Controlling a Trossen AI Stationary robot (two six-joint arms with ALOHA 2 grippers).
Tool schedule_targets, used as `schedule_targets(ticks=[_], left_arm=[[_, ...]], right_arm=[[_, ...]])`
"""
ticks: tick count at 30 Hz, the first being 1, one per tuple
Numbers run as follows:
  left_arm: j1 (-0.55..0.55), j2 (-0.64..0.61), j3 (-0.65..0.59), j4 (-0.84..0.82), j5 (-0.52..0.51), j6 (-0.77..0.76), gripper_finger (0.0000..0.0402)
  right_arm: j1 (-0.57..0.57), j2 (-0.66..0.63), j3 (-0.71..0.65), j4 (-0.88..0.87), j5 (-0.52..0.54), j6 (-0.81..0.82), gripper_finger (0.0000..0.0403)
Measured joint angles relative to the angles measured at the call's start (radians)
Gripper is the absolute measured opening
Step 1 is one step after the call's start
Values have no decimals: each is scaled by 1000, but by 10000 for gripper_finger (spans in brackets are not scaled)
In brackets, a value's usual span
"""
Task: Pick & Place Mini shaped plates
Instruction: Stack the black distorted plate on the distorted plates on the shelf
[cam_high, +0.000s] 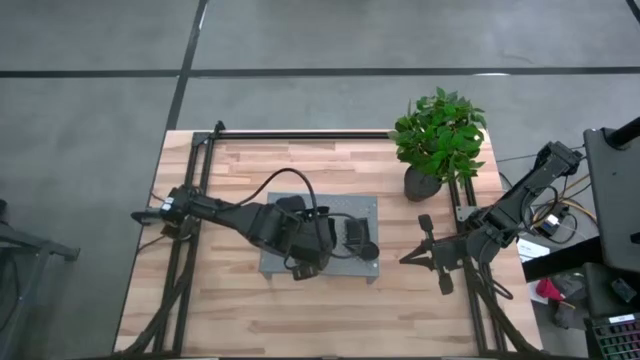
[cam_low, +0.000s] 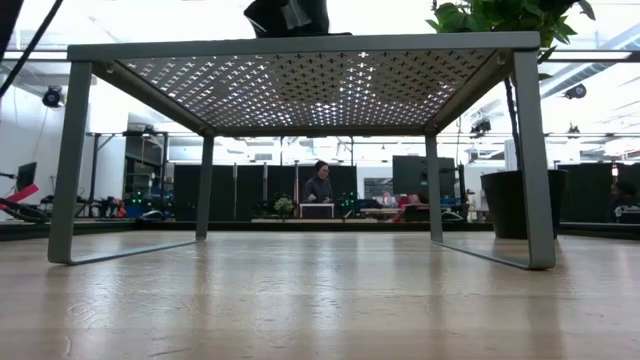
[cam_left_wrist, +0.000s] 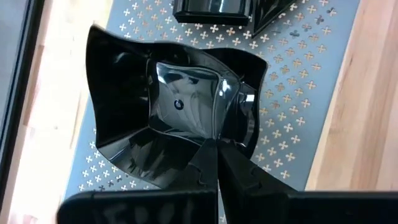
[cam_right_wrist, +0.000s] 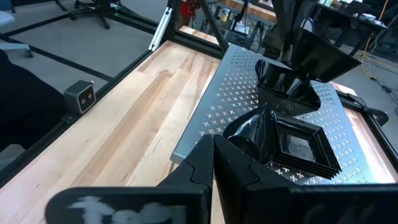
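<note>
While the left arm worked over the tray: the right arm waited at the tabletop's right edge.
Left gripper: jaws clenched on the rim of a wavy-edged mini plate, above the grey perforated tray.
Right gripper: jaws clenched, holding nothing.
Other plates: square stack and more dark dishes on the tray.
Risk: the thin rim grip on glossy ware could slip, dropping the plate onto the others.
Nearby: potted plant.
</note>
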Motion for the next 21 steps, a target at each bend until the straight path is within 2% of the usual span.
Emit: schedule_targets(ticks=[11,21], left_arm=[[5,2,-7,70,16,26,0],[5,2,-7,73,28,-13,0]], right_arm=[[0,0,0,0,0,0,8],[0,0,0,0,0,0,8]])
